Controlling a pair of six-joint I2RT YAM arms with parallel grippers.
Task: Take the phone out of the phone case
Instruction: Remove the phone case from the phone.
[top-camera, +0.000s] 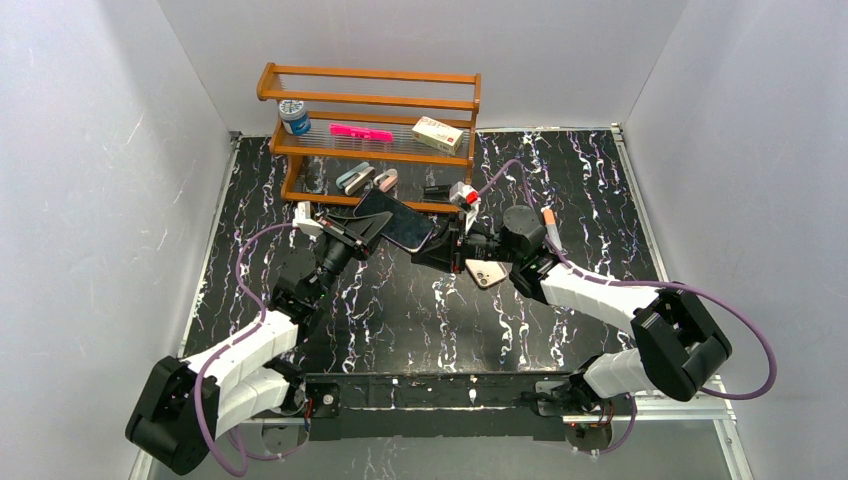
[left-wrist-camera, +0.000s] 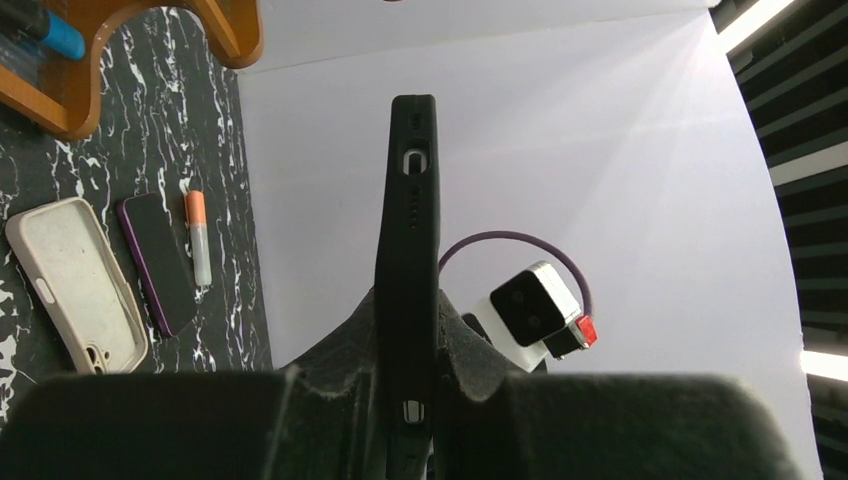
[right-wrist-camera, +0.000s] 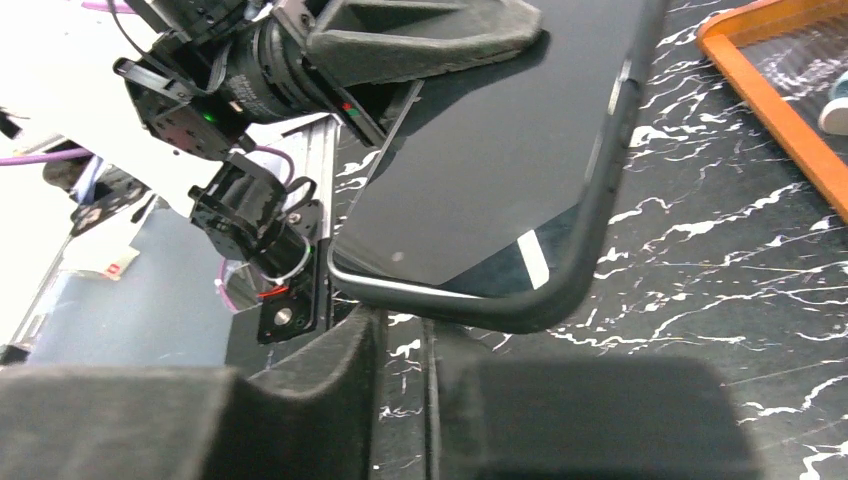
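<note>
Top external coverage is centred on the two arms, which meet above the black marbled table (top-camera: 400, 320) in front of the wooden rack (top-camera: 370, 100). The phone case (top-camera: 402, 222), black and with the phone (right-wrist-camera: 480, 160) seated inside it, is held clear of the table, tilted, between the two claws. The left gripper (top-camera: 372, 226) is clenched on the case's left end. In the left wrist view the case is seen edge-on and upright, pinched at both faces by the padded fingers (left-wrist-camera: 470, 350). In the right wrist view the dark screen is framed by the case's rim, and one left finger is pressed flat on the glass at the top. The right gripper (top-camera: 443, 243) is set against the case's right end. Its fingers (right-wrist-camera: 300, 400) are seen drawn close, with only a thin slit between them, just beneath the case's rounded corner; whether that corner is actually grasped cannot be told. A beige case (left-wrist-camera: 75, 285), a purple phone (left-wrist-camera: 158, 262) and an orange-capped pen (left-wrist-camera: 198, 238) are laid side by side on the table near the right arm. A blue-lidded jar (top-camera: 294, 117), a pink item (top-camera: 360, 132) and a small box (top-camera: 438, 133) are kept on the rack's shelf.
</note>
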